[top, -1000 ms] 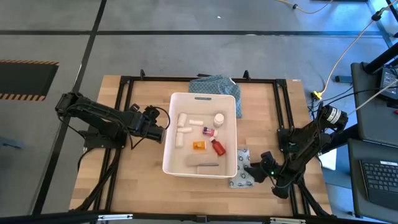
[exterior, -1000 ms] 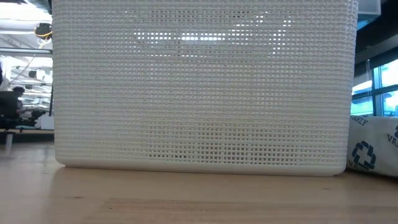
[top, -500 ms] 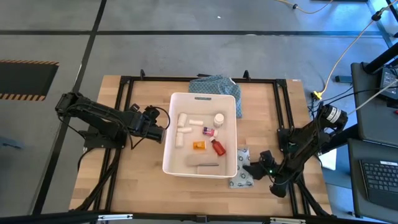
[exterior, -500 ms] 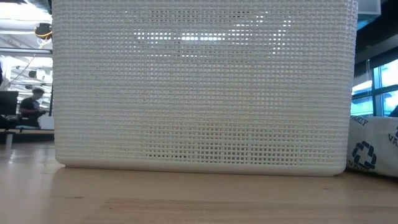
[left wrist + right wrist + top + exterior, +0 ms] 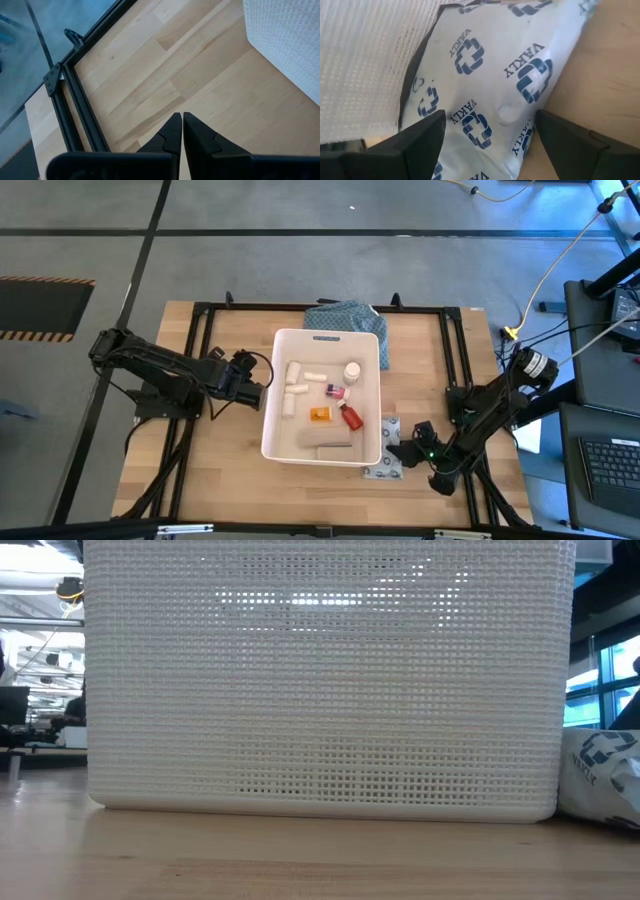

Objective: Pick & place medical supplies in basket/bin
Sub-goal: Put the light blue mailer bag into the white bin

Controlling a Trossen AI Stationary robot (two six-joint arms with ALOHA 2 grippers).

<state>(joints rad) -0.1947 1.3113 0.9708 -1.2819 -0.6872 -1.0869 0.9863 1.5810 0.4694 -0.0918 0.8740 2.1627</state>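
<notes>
The white bin (image 5: 272, 395) stands mid-table and fills the low view (image 5: 320, 680). Inside it lie white bottles (image 5: 295, 385), a red bottle (image 5: 351, 417), an orange item (image 5: 318, 414) and a pink-labelled item (image 5: 335, 390). A flat pouch printed with blue logos (image 5: 384, 468) lies on the table against the bin's near right corner (image 5: 490, 65). My right gripper (image 5: 402, 455) is open, one finger on either side of the pouch's right end. Left of the bin, my left gripper (image 5: 262, 383) hovers shut and empty (image 5: 182, 120). My right gripper has the pouch's end (image 5: 495, 125) between its open fingers (image 5: 425, 137), coming slanting down from the table's right. The fingers lie at the pouch's edges without pinching it. The pouch rests on the table against the bin's wall, with its end crumpled upward (image 5: 600, 765).
A blue-green patterned cloth (image 5: 345, 315) lies behind the bin's far edge. A black frame rail (image 5: 200, 360) runs around the work area, close to both arms. Bare wood lies left of the bin (image 5: 150, 75) and along the near edge.
My right gripper has swung a little toward the bin's near right corner, staying open. The pouch has shifted with it along the table. In the low view its end has tipped and crumpled upward beside the bin.
</notes>
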